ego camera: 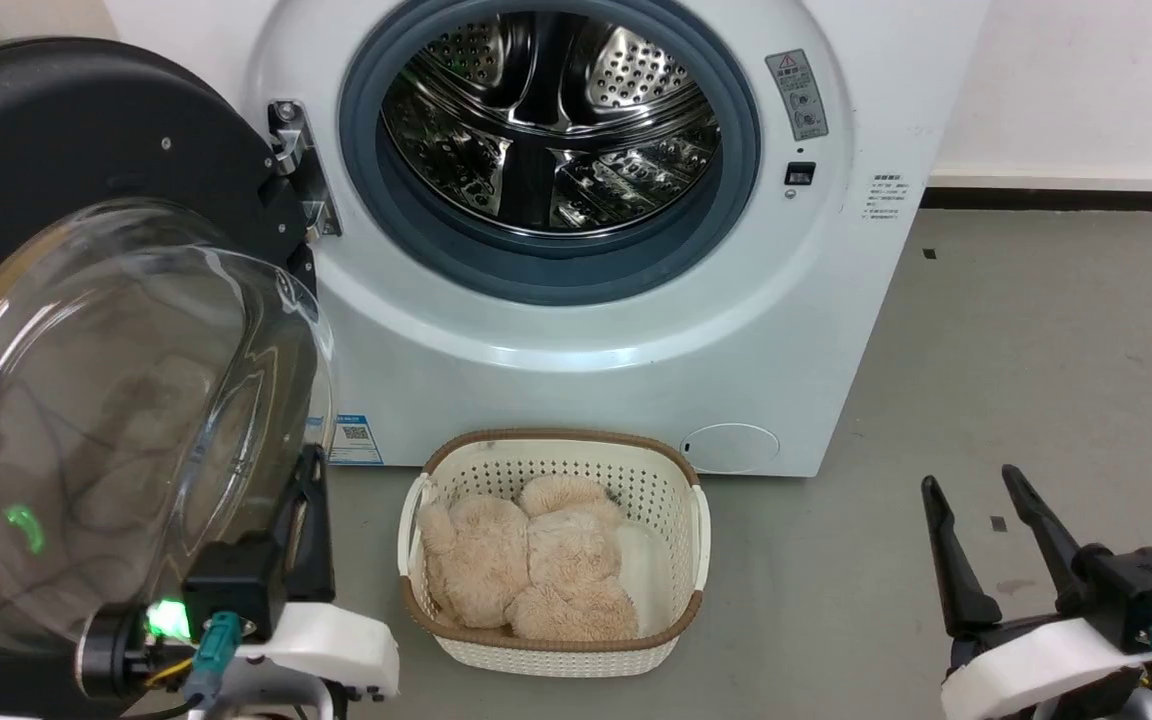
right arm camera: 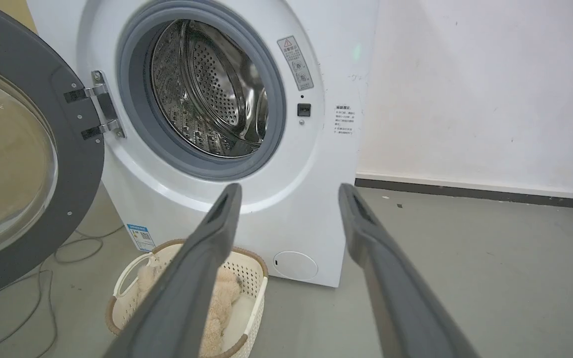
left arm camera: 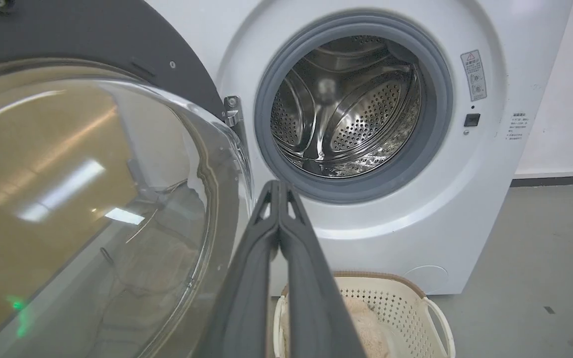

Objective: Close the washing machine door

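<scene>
The washing machine door (ego camera: 66, 130) hangs fully open left of the washing machine (ego camera: 576, 370), and the left end effector (left arm camera: 279, 188), pinched empty just beside its glass, could skid off that slick curve when pushing; the right end effector (ego camera: 971, 482) gapes wide.

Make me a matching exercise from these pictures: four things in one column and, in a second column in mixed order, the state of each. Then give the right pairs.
Column 1
1. door
2. basket
3. left gripper
4. right gripper

Column 2
A. open, grasping nothing
B. shut, grasping nothing
C. swung wide on its hinge
D. on the floor, with a plush toy inside

Right pairs: 1-C, 2-D, 3-B, 4-A
</scene>
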